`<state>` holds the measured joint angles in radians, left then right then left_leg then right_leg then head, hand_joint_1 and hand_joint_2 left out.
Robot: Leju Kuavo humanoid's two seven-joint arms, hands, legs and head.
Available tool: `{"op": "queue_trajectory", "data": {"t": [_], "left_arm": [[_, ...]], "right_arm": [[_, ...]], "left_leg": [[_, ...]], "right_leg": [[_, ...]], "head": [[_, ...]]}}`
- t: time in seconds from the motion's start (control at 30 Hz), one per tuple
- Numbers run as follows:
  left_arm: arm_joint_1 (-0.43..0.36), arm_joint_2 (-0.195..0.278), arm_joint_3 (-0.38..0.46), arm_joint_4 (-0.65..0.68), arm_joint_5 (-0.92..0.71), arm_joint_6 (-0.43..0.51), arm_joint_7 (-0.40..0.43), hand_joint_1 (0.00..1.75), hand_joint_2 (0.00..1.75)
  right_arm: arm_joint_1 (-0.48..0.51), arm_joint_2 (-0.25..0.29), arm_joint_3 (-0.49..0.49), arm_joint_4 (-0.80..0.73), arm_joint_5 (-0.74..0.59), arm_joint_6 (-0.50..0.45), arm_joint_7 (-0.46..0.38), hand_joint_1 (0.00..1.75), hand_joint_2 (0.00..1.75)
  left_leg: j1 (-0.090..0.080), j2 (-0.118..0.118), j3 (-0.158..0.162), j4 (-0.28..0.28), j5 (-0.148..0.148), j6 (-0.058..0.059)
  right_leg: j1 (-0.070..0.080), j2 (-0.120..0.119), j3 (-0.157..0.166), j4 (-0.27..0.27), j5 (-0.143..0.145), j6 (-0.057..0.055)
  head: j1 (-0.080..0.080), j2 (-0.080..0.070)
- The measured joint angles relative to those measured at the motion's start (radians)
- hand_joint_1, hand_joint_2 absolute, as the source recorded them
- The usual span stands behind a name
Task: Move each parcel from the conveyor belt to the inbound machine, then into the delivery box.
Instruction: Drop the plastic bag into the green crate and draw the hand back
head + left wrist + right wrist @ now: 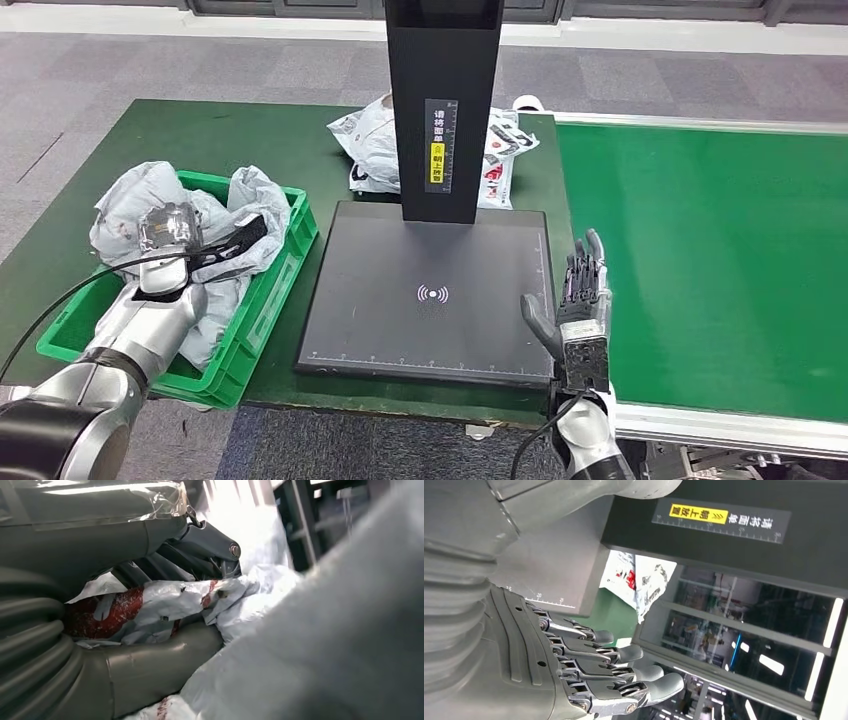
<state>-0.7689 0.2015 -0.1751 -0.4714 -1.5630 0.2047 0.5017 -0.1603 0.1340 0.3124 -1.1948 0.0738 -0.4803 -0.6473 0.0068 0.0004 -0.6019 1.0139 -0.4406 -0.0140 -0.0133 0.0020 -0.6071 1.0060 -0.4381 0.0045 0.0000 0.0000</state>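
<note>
the right hand (583,300) stood nearest, upright at the front right corner of the inbound machine (400,320), with its fingers (624,655) straight and a little apart, holding nothing. it was between the dark scanning plate and the green conveyor belt (720,270), close to both. on the other side the left hand (200,245) was low inside the green delivery box (275,290), which stood just beside the left edge of the machine on the dark green table (200,140). in the left wrist view the thumb and the dark fingers were pressed together on a white parcel with red print (150,607); this parcel was crumpled, and its long axis ran along the hand, out toward the fingertips. more grey parcels (130,200) were piled around the hand in the box, higher than its rim, and they hid most of the held one in the head view. farther back, the black column (440,110) of the machine rose from the rear of the plate, with a yellow label on it. behind the column a white printed parcel (370,150) lay flat on the table, its long axis across the table, and the column covered its middle
</note>
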Motion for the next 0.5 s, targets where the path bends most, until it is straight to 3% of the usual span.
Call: {"op": "queue_trajectory", "data": {"t": [0.03, 0.07, 0.2, 0.37, 0.5], "left_arm": [[-0.002, 0.003, 0.005, 0.012, 0.001, -0.018, -0.002, 0.23, 1.75], [-0.005, 0.005, 0.009, 0.021, 0.001, -0.030, -0.002, 0.02, 1.75], [-0.015, 0.012, 0.035, 0.053, 0.009, -0.044, -0.002, 0.00, 1.75], [-0.015, 0.012, 0.114, 0.064, 0.041, 0.191, -0.028, 0.00, 1.75], [-0.016, 0.011, 0.153, 0.065, 0.044, 0.223, -0.036, 0.00, 1.75]], "right_arm": [[0.000, 0.000, -0.002, 0.000, 0.003, 0.003, 0.001, 0.00, 1.75], [0.001, 0.000, -0.005, 0.000, 0.007, 0.006, 0.002, 0.00, 1.75], [0.013, 0.000, -0.012, -0.003, 0.035, 0.020, 0.020, 0.00, 1.75], [0.068, 0.000, -0.016, -0.033, 0.075, 0.029, 0.047, 0.00, 1.75], [0.087, 0.000, -0.025, -0.050, 0.079, 0.030, 0.051, 0.00, 1.75]], "left_leg": [[0.000, 0.000, 0.000, 0.000, 0.000, 0.000], [0.000, 0.000, 0.001, 0.000, 0.000, 0.000], [0.000, 0.002, 0.003, 0.000, 0.000, -0.002], [0.002, 0.002, 0.002, 0.000, 0.000, -0.003], [0.002, 0.002, 0.002, 0.000, 0.000, -0.004]], "right_leg": [[0.000, 0.000, 0.000, 0.000, 0.000, 0.000], [0.001, 0.000, 0.000, 0.000, 0.000, 0.000], [0.003, 0.001, 0.002, 0.000, 0.000, -0.002], [0.005, 0.001, 0.001, 0.000, 0.000, -0.004], [0.005, 0.001, 0.001, 0.000, 0.000, -0.004]], "head": [[0.000, 0.000], [0.000, 0.000], [0.000, 0.000], [0.000, 0.000], [0.000, 0.000]]}}
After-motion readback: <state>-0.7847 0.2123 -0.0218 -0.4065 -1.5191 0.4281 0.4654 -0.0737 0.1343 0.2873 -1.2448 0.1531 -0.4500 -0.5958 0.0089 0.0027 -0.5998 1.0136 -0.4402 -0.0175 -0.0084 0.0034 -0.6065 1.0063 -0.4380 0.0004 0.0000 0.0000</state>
